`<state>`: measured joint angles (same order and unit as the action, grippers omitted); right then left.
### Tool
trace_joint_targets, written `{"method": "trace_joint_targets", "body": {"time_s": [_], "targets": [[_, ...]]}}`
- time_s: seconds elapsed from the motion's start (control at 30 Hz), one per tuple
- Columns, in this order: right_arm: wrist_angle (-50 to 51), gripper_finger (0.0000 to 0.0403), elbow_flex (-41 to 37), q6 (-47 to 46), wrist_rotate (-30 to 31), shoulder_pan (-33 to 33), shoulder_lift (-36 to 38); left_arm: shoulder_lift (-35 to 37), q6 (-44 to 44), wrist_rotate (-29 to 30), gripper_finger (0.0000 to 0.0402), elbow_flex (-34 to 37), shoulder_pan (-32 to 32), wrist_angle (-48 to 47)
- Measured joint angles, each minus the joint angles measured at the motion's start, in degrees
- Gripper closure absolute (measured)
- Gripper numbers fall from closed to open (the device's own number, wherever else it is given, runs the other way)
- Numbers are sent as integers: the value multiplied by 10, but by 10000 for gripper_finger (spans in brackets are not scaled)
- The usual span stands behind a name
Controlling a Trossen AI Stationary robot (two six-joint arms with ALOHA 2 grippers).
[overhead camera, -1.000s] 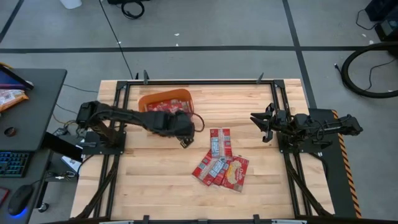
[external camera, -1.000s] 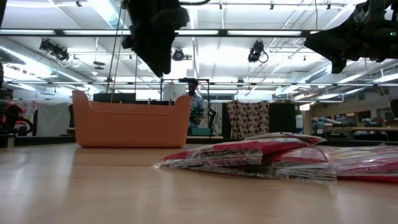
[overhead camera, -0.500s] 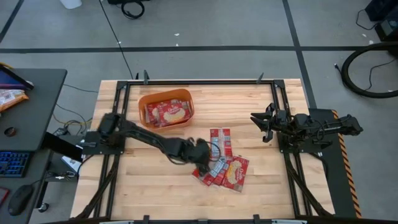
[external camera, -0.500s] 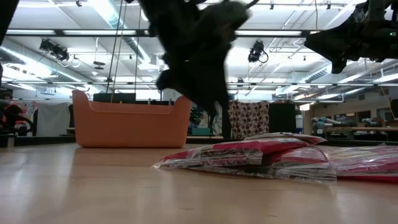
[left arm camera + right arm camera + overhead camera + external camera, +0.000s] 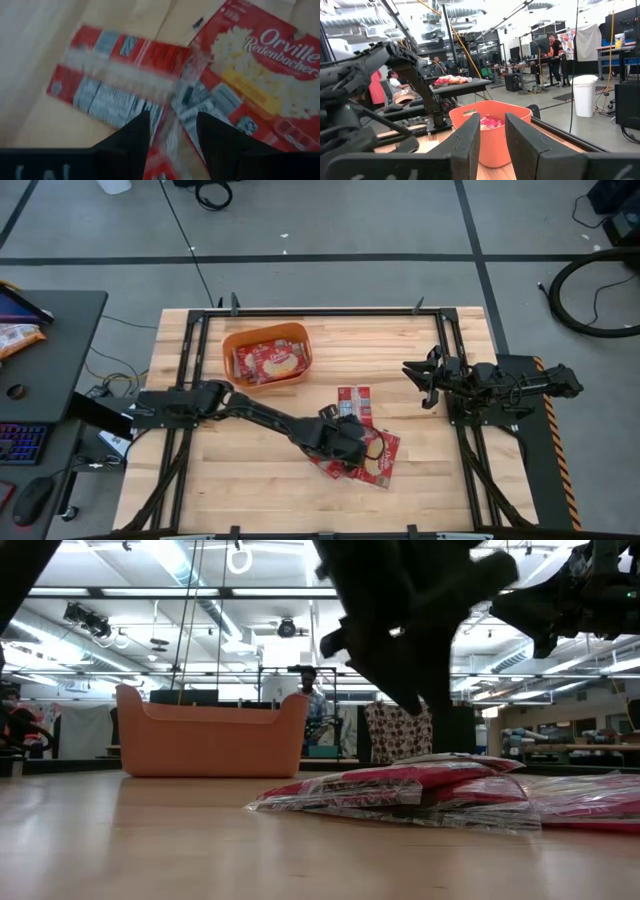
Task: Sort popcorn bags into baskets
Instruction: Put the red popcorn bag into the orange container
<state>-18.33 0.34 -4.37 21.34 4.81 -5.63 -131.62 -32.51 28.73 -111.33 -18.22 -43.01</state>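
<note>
Several red popcorn bags (image 5: 353, 404) lie flat and overlapping on the wood right of centre; they form a low pile (image 5: 400, 790) in the low view. More bags lie in the orange basket (image 5: 230, 352) at the table's far left-centre. My left gripper (image 5: 352, 448) hangs open just above the pile. In the left wrist view its fingers (image 5: 131, 137) straddle a bag lying back side up (image 5: 120, 85), next to one lying face up (image 5: 265, 65). My right gripper (image 5: 415, 385) waits open, raised, at the right side.
Metal rails frame the table's left and right sides. A desk off the table's left edge carries a keyboard and an orange-and-white snack bag (image 5: 15, 335). Bare wood lies at the near left (image 5: 240, 480) and the far right. People show in the room beyond (image 5: 395, 82).
My left gripper has swung from the basket's near right corner toward the table's near right and now hangs over the pile of bags, lower than before. The bags in the basket now show in the high view. The bags on the table have not moved.
</note>
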Motion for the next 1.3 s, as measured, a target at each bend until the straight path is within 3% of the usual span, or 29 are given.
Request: {"method": "trace_joint_targets", "body": {"time_s": [0.23,0.53,0.7,0.97,1.3], "targets": [[0,307,0,0,0,0,0,-31,167,41,194,0,0,36],[0,307,0,0,0,0,0,-52,201,39,194,0,0,39],[0,307,0,0,0,0,0,-52,197,22,241,0,4,33],[0,307,0,0,0,0,0,-51,137,-21,384,-1,24,-1],[0,307,0,0,0,0,0,-24,112,-28,398,0,19,-3]]}}
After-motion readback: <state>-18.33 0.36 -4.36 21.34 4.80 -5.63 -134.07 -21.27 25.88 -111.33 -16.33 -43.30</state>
